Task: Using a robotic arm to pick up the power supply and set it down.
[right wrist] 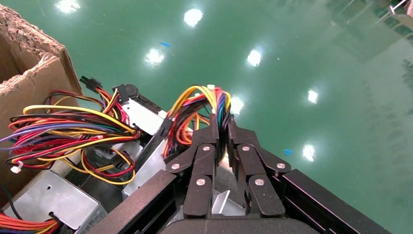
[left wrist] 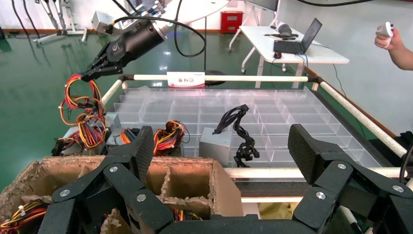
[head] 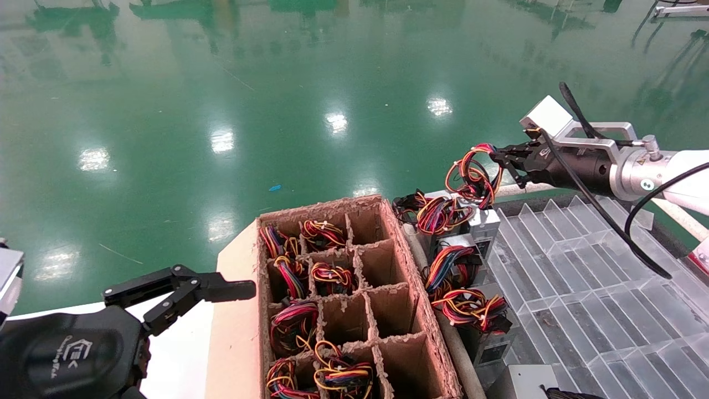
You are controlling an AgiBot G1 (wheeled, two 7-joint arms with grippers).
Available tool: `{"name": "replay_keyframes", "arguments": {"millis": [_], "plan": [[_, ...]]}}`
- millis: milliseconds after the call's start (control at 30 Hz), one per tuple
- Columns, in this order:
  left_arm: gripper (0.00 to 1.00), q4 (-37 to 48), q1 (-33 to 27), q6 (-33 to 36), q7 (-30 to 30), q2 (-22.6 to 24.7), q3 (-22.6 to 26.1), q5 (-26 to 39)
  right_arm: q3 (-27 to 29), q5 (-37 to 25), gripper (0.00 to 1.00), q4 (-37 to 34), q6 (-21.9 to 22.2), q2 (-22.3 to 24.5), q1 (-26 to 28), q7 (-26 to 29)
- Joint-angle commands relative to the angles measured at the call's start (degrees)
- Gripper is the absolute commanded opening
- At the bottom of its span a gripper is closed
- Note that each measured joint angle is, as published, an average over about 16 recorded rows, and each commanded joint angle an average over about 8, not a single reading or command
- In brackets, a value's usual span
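- We found the right arm's black two-finger linkage tool nipped nearly shut on the looped bundle of red, yellow, orange and black wires, with no gap left but the wires themselves; the right wrist view showed both fingertips pressed against the loop.
- The small silver-grey metal power supply lay below that tool and toward the brown cardboard divider box, at the far end of a row of like units just beside the box; the wires ran down from the tool to it.
- We judged that the coming move turned on this: the tool held only the wires, so any lift would pull the power supply up by its cable, and it would likely hang and swing.
- Whether it was clear of its neighbours we could not tell.
- The clear ridged plastic tray lay on the right side, beneath the right arm.
- The left arm's black tool stood parked wide open, holding nothing, near the box's left side; the right arm was far nearer the power supply.
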Motion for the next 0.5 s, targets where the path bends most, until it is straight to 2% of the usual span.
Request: {"name": "replay_keyframes", "arguments": {"millis": [33,500], "plan": [[1.00,0.00,0.00,0.00,0.00,0.00,0.00,0.00,0.00,0.00,1.00,0.00,0.07,0.00,0.00,0.01],[1.00,0.03,-0.01,0.00,0.01,0.00,0.01,-0.01,-0.15,-0.22,1.00,0.17,-0.85,0.43,0.87,0.16]]}}
